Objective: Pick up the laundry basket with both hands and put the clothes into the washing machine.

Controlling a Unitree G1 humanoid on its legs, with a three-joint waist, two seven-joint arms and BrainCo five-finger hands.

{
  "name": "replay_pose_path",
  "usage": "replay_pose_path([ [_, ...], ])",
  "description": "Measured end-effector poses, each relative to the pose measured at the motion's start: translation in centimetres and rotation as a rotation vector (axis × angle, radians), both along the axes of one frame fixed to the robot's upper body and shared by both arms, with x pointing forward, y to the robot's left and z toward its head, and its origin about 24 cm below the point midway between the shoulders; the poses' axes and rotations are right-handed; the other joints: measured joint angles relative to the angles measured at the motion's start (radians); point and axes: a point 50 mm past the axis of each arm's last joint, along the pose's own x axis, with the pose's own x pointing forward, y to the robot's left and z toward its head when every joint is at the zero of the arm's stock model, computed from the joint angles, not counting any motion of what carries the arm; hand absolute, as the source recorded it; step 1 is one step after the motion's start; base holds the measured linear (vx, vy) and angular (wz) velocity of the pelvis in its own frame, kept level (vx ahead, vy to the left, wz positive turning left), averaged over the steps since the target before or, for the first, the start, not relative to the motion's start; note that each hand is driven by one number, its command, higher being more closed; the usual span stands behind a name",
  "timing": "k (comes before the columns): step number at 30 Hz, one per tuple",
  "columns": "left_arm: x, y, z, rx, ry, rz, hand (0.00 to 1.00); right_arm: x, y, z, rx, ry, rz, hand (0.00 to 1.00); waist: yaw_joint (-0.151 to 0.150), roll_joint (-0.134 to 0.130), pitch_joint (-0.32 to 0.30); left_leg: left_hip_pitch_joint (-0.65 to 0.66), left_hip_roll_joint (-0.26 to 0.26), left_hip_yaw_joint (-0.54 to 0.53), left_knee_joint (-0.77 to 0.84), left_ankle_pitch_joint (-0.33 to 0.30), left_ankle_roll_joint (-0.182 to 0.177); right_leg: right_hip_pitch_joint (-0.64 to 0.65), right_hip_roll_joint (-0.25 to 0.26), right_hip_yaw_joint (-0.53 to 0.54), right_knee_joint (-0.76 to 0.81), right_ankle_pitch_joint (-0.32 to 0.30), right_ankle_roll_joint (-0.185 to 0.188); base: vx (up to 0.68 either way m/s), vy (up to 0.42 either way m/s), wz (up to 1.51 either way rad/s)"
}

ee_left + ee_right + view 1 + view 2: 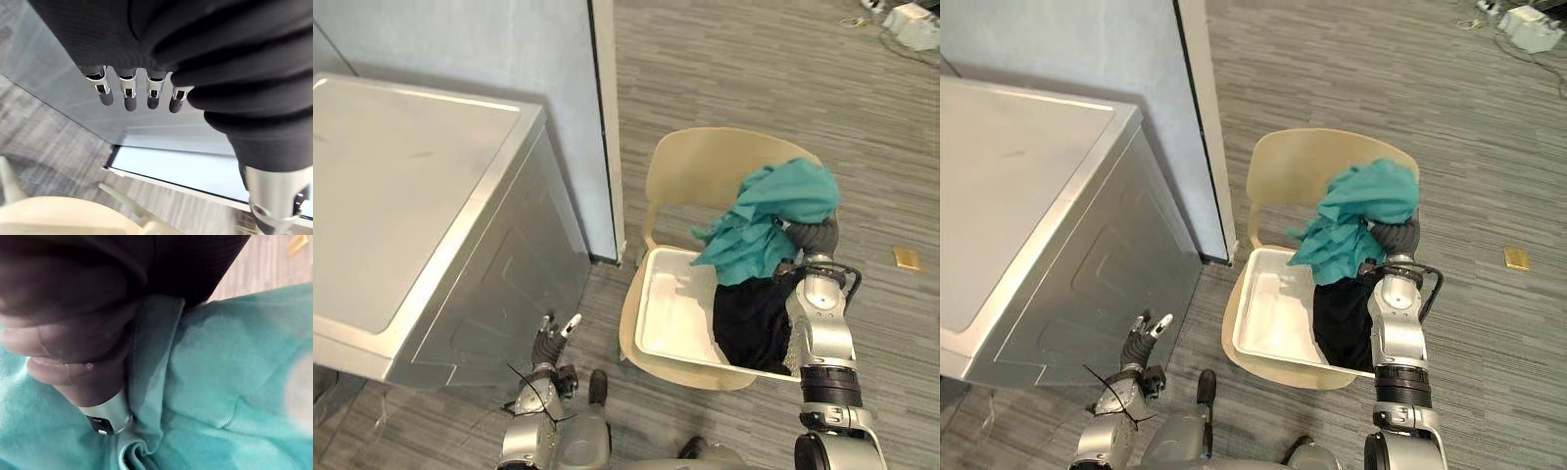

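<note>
Where the right hand (818,235) was: above the right side of the laundry basket (668,311), raised level with the chair's backrest.
Right hand's grip: fingers buried in the teal garment (775,208); in the right wrist view one fingertip (105,420) pressed into a fold, apparently pinching it.
Teal garment: lifted clear of the basket, draped over the hand, its lower edge hanging toward the basket's far rim.
Dark garment (752,323): lying in the basket's right half, against the right and near rims.
Laundry basket: white and shallow, resting on the seat of the beige chair (705,162), its left half bare.
Left hand (554,338): low, near the side panel of the washing machine (401,196), fingers (128,94) straight and spread apart, holding nothing.
Washing machine: silver, lid down, left of the chair.
Pale partition (509,49): stood behind the machine, its edge just beside the chair.
</note>
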Motion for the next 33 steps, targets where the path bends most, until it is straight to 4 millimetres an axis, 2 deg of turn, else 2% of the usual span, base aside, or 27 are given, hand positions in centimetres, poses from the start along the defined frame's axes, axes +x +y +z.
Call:
replay_pose_path([
  [2,0.5,-0.4,1.3,-0.012,-0.061,0.001,0.00,-0.3,0.3,1.3,-0.002,-0.070,0.024,1.00,-0.001,0.007,-0.018,0.031,0.003,0.018,-0.024,0.000,0.000,0.014,0.011,0.025,-0.028,0.017,0.002,-0.03,-0.009,-0.33],
  [5,1.1,-0.6,3.1,-0.016,-0.150,-0.003,0.00,-0.4,1.0,2.2,0.010,-0.132,0.070,1.00,-0.022,0.021,-0.045,0.066,0.001,0.043,-0.045,-0.001,0.001,0.028,0.020,0.053,-0.052,0.033,0.000,-0.03,0.005,-0.25],
  [9,1.5,-0.7,4.5,-0.014,-0.222,-0.005,0.00,-0.2,2.1,2.1,0.004,-0.127,0.124,1.00,-0.031,0.036,-0.062,0.091,0.010,0.073,-0.045,-0.002,0.002,0.031,0.031,0.099,-0.068,0.048,-0.005,-0.04,-0.008,-0.32],
  [14,1.6,-1.2,4.8,-0.029,-0.236,-0.013,0.00,-0.2,2.2,1.8,0.010,-0.119,0.123,1.00,-0.056,0.044,-0.069,0.124,0.011,0.076,-0.046,-0.002,0.003,0.059,0.031,0.110,-0.074,0.055,-0.007,-0.04,-0.007,-0.08],
  [20,1.9,-2.0,6.1,-0.040,-0.294,-0.042,0.00,-0.6,2.0,0.8,0.006,-0.084,0.117,1.00,-0.054,0.057,-0.086,0.129,0.013,0.071,-0.047,-0.003,0.004,0.066,0.037,0.113,-0.086,0.063,-0.009,-0.05,-0.003,0.00],
  [24,2.1,-2.9,7.2,-0.047,-0.340,-0.086,0.00,-0.6,2.6,0.8,0.019,-0.085,0.156,1.00,-0.055,0.061,-0.106,0.131,0.013,0.073,-0.048,-0.003,0.004,0.067,0.038,0.117,-0.089,0.066,-0.009,0.00,0.000,0.00],
  [27,3.1,-4.4,9.4,-0.054,-0.437,-0.165,0.00,-0.5,3.6,0.8,0.048,-0.097,0.207,1.00,-0.055,0.063,-0.119,0.131,0.015,0.075,-0.048,-0.003,0.004,0.067,0.040,0.120,-0.089,0.069,-0.010,0.00,-0.005,-0.01],
  [30,5.0,-6.2,12.5,-0.063,-0.575,-0.251,0.00,-0.7,5.5,1.8,0.053,-0.143,0.318,1.00,-0.057,0.068,-0.124,0.136,0.017,0.086,-0.048,-0.003,0.004,0.066,0.042,0.133,-0.098,0.080,-0.012,-0.01,-0.010,-0.11],
  [33,5.8,-7.1,14.2,-0.068,-0.647,-0.305,0.00,-0.8,6.7,2.5,0.057,-0.176,0.387,1.00,-0.060,0.069,-0.125,0.141,0.019,0.100,-0.048,-0.003,0.004,0.065,0.044,0.149,-0.108,0.089,-0.013,-0.01,-0.006,-0.18],
])
